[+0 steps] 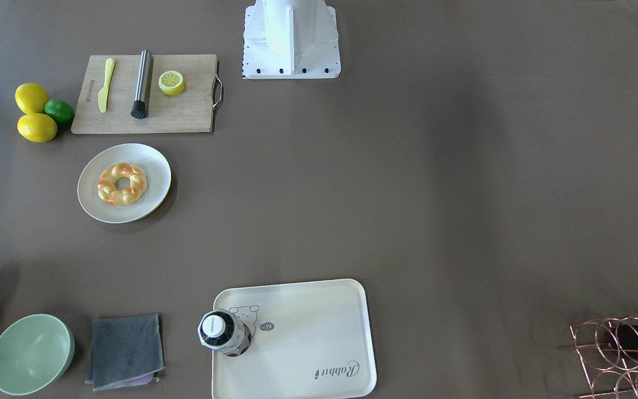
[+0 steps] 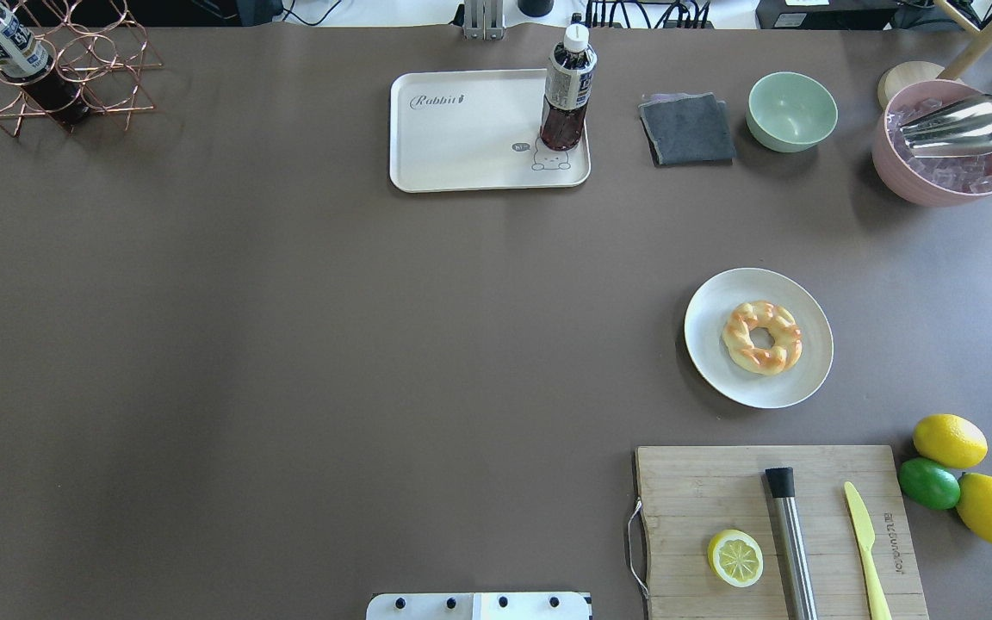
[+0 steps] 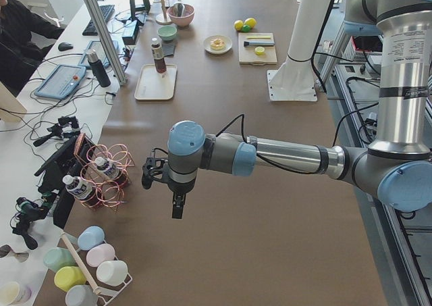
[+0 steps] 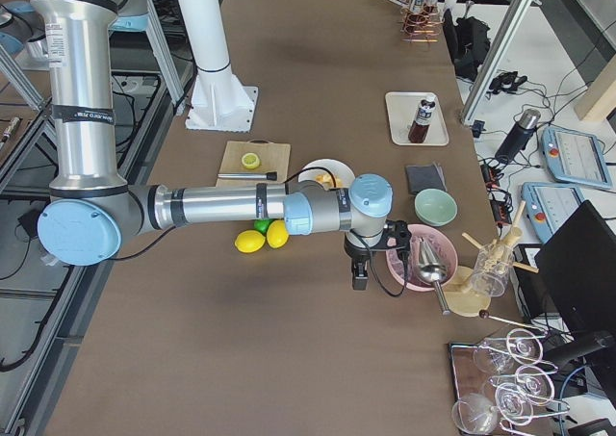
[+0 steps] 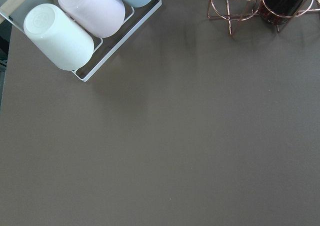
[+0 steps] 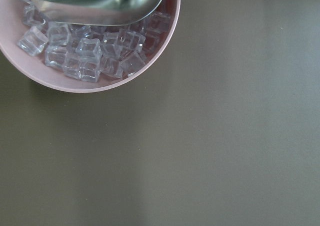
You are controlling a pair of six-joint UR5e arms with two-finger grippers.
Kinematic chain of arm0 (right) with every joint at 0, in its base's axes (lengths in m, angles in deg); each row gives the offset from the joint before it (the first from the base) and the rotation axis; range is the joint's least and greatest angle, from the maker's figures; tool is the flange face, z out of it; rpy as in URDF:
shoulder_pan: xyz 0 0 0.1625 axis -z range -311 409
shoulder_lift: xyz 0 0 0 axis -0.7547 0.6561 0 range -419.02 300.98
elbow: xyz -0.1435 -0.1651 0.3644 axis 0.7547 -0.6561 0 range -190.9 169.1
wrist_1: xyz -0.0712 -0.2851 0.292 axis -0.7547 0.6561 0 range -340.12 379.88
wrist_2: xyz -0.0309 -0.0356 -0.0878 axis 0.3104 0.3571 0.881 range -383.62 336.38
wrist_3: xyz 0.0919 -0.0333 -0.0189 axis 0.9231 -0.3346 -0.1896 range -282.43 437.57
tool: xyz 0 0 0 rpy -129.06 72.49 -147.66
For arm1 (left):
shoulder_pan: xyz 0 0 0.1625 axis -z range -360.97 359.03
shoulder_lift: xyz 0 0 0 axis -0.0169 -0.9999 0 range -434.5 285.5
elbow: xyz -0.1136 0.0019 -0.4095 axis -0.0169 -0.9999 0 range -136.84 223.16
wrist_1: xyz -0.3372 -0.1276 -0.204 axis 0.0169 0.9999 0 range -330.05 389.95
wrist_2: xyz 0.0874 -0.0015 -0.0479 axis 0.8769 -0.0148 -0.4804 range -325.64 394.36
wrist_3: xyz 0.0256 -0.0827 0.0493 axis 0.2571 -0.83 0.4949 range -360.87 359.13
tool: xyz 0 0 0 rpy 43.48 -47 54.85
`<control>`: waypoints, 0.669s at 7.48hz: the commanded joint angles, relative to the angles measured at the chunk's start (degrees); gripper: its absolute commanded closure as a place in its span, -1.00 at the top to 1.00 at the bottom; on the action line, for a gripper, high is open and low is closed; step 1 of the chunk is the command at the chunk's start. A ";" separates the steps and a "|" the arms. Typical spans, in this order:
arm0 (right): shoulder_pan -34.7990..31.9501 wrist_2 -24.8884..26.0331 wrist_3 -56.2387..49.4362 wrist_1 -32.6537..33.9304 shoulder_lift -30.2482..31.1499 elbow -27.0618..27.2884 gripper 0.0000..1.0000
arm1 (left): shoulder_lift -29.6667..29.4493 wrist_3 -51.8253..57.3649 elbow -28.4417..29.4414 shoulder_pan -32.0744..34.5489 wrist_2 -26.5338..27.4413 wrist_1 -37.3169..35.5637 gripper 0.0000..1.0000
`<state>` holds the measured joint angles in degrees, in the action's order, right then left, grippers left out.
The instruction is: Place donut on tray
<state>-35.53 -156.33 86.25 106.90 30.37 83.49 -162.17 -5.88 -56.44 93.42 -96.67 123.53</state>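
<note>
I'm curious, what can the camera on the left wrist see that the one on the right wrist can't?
Only the left wrist view: pastel cups lying in a white wire rack, plus a copper wire rack. Only the right wrist view: a pink bowl of ice cubes with a metal scoop in it. Both: bare brown table; neither shows the donut or the tray.

My overhead looks down from behind the base (image 2: pixel 479 605), front camera faces it, both share tray (image 2: pixel 461 146) and plate (image 2: pixel 711 344), side cameras at either end, wrist cameras close over tabletop (image 5: pixel 175 151)
</note>
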 commanded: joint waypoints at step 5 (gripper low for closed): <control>0.06 -0.01 0.11 -0.01 -0.62 0.01 1.00 | 0.13 -0.09 0.11 0.00 0.07 -0.25 0.96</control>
<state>-35.49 -156.34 86.34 106.92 29.81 83.55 -162.06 -5.89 -56.36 93.43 -96.61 123.33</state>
